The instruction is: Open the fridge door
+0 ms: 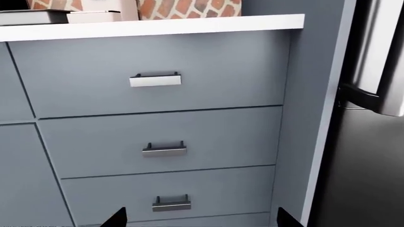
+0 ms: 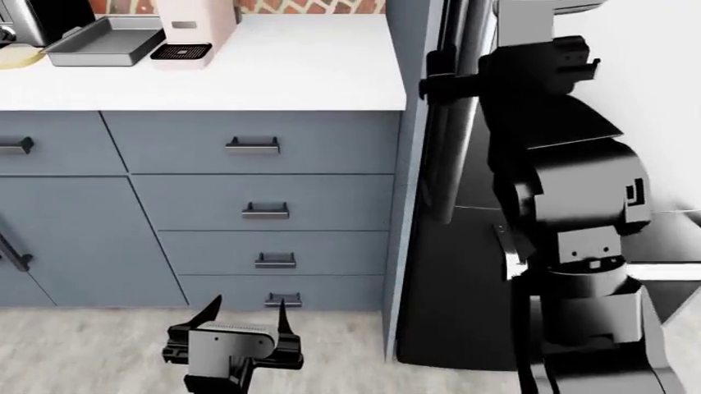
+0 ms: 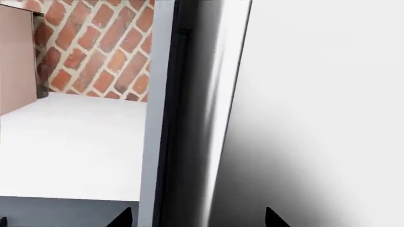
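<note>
The fridge door (image 2: 465, 156), a tall glossy dark-steel panel with a long vertical silver bar handle (image 2: 444, 123) along its left edge, stands at the right of the head view, directly beside the grey-blue side panel (image 2: 403, 164) that ends the cabinet run. In the head view the right arm (image 2: 570, 205), a black multi-joint assembly, rises in front of the door and hides much of its surface.

The right gripper (image 3: 196, 218) shows only as two dark fingertips (image 3: 123, 218) at the edge of the right wrist view. They are spread apart, with the fridge's edge and a pale glossy surface between and beyond them. Contact with the door or handle cannot be determined.

The left gripper (image 2: 243, 316) hangs low before the grey-blue cabinet drawers (image 2: 263, 205), well to the left of the fridge door. Its two black fingers are spread apart and hold nothing.

The left wrist view shows the drawer fronts with short silver bar pulls (image 1: 155, 80), the white countertop (image 1: 151, 27) above, and the handle's lower end at the far side.
</note>
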Tool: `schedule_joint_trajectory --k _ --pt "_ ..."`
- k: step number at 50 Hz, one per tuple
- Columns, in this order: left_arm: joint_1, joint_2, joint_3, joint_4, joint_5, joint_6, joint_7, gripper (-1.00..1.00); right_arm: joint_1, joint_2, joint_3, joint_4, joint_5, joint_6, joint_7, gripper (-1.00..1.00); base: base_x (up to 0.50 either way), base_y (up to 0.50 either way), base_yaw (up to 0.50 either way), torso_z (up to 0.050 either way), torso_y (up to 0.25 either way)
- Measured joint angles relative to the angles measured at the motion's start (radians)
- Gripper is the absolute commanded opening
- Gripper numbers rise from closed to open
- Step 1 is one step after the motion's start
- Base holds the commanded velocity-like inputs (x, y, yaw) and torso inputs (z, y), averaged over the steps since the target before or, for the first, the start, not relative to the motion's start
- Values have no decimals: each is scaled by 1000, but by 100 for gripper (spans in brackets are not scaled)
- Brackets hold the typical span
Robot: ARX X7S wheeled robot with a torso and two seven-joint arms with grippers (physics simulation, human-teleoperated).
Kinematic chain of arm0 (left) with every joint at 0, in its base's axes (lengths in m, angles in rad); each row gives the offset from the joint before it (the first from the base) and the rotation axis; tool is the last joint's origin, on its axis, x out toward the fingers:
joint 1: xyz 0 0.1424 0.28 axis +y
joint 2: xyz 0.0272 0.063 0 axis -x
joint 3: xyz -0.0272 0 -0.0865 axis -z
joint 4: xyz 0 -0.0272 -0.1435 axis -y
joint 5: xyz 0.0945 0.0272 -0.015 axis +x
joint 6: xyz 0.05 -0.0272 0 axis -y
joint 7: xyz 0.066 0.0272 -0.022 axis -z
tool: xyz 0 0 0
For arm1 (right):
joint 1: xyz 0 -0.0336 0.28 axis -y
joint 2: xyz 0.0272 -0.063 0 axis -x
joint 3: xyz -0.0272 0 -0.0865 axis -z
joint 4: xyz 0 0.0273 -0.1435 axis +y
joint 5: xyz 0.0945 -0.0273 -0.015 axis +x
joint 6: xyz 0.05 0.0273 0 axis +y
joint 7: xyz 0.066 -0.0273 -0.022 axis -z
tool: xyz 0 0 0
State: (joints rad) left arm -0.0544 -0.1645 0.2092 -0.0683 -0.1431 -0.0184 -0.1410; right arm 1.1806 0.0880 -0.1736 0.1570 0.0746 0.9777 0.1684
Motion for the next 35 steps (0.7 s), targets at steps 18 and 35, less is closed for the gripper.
schedule_joint_trajectory --k 18,35 --pt "0 -8 8 2 -13 0 -9 100 112 -34 3 468 7 -261 28 100 0 0 0 0 0" --pt "-4 -17 18 1 -26 -2 -9 100 256 -75 -118 954 103 -559 63 100 0 0 0 0 0"
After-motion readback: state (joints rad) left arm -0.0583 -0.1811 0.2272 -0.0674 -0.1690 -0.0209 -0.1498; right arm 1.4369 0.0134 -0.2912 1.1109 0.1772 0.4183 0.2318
